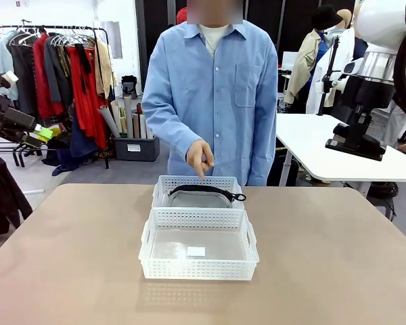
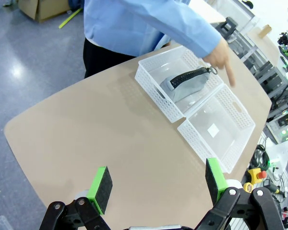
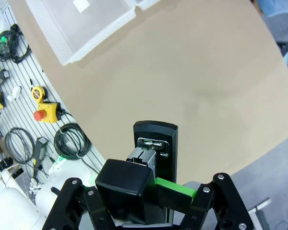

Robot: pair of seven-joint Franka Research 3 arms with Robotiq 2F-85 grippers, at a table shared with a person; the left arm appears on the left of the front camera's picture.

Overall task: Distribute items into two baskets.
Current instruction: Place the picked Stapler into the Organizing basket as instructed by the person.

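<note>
Two white baskets stand end to end mid-table. The far basket (image 1: 164,184) (image 2: 149,79) holds a grey pouch with a black zipper. The near, wider basket (image 1: 198,218) (image 2: 240,143) (image 3: 62,43) holds just a small white label. A person's hand (image 1: 200,158) (image 2: 220,53) points down over the far basket. My right gripper (image 1: 358,125) (image 3: 151,186) hangs high at the right, beyond the table's edge, shut on the black stapler (image 1: 354,143) (image 3: 156,141). My left gripper (image 1: 44,137) (image 2: 158,182) hovers open and empty, high off the table's left side.
The tan table (image 1: 68,257) is bare around the baskets. A white table (image 1: 311,145) stands behind at the right and a clothes rack (image 1: 61,68) at the back left. Cables and a yellow stop button (image 3: 41,103) lie on a slatted shelf below the table's edge.
</note>
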